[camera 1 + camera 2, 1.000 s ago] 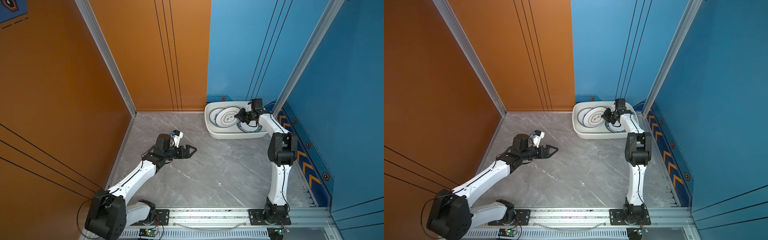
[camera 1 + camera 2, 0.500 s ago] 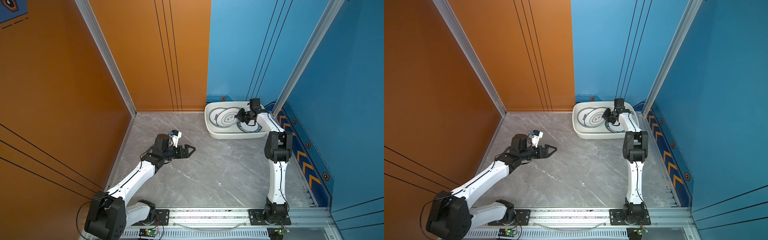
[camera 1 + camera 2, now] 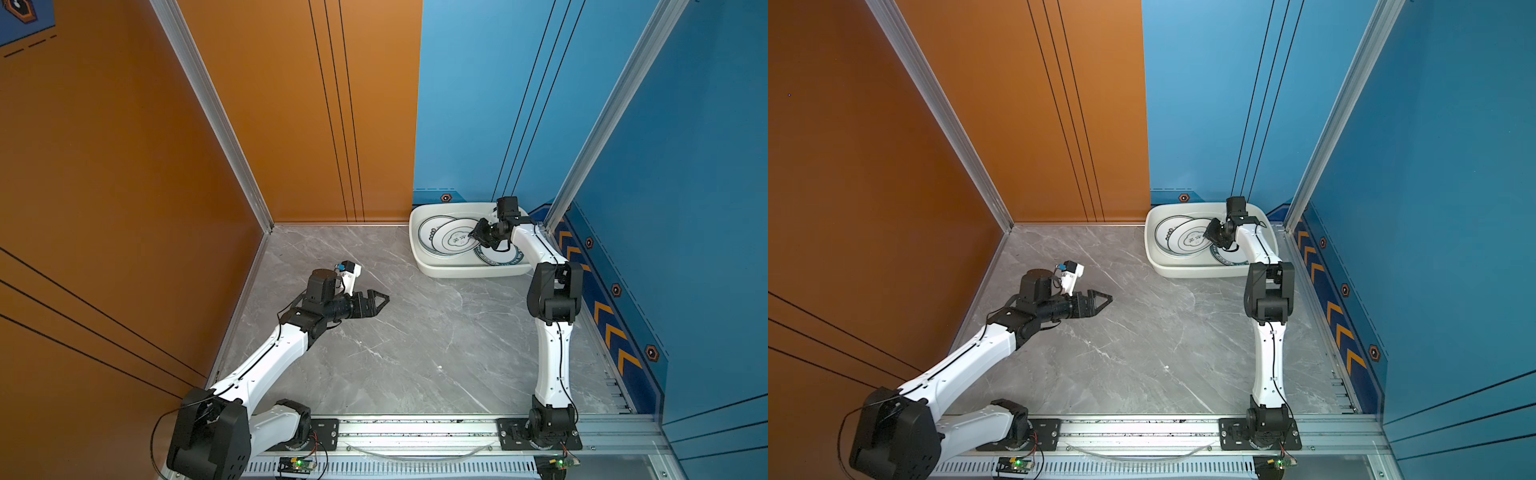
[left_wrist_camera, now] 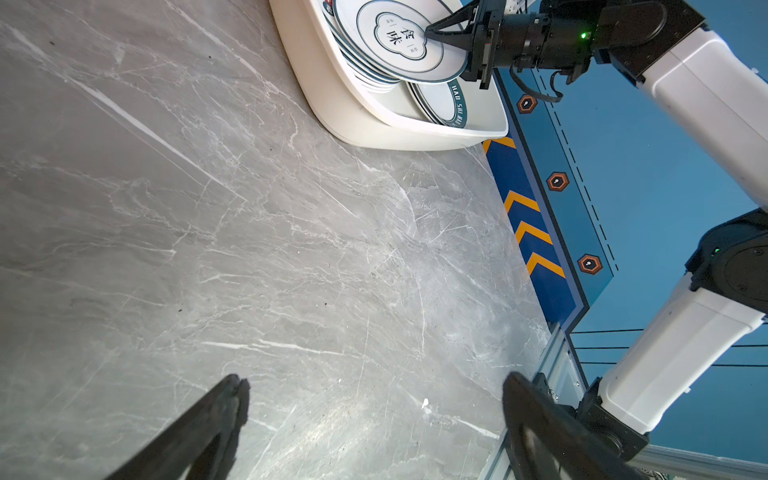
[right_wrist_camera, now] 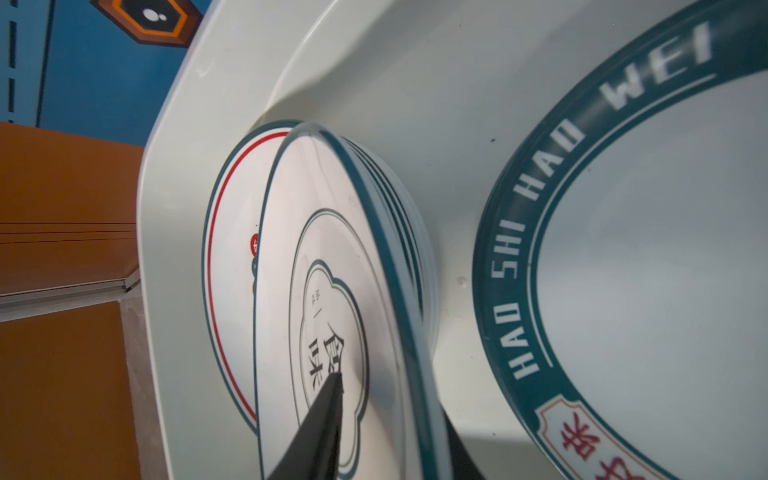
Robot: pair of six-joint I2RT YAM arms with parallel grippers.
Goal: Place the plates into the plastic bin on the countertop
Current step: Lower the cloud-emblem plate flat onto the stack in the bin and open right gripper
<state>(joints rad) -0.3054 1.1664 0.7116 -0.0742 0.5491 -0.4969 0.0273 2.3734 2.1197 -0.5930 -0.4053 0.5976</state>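
Note:
The white plastic bin (image 3: 457, 272) (image 3: 1183, 272) stands in the far right corner of the grey countertop (image 3: 395, 332). Inside it, a teal-rimmed plate (image 3: 455, 239) (image 5: 332, 249) with Chinese lettering lies tilted on a stack of plates. My right gripper (image 3: 471, 235) (image 5: 395, 399) straddles that plate's rim, one finger over its face, the other beneath, jaws slightly parted. A larger plate (image 3: 496, 257) (image 5: 623, 249) with a wide teal lettered rim lies beside the stack. A red-lined plate (image 5: 232, 249) shows on top of the stack, under the tilted one. My left gripper (image 3: 384, 298) (image 4: 376, 378) hovers open and empty over the countertop's left middle.
Orange wall panels on the left and blue ones behind and on the right close in the countertop. The bin (image 4: 353, 120) sits tight in the blue corner. An aluminium rail (image 3: 415, 428) carrying both arm bases runs along the front edge.
My right arm has pushed further into the bin and set the lettered plate down on the stack. Its jaws have parted a little. The left arm has stayed put.

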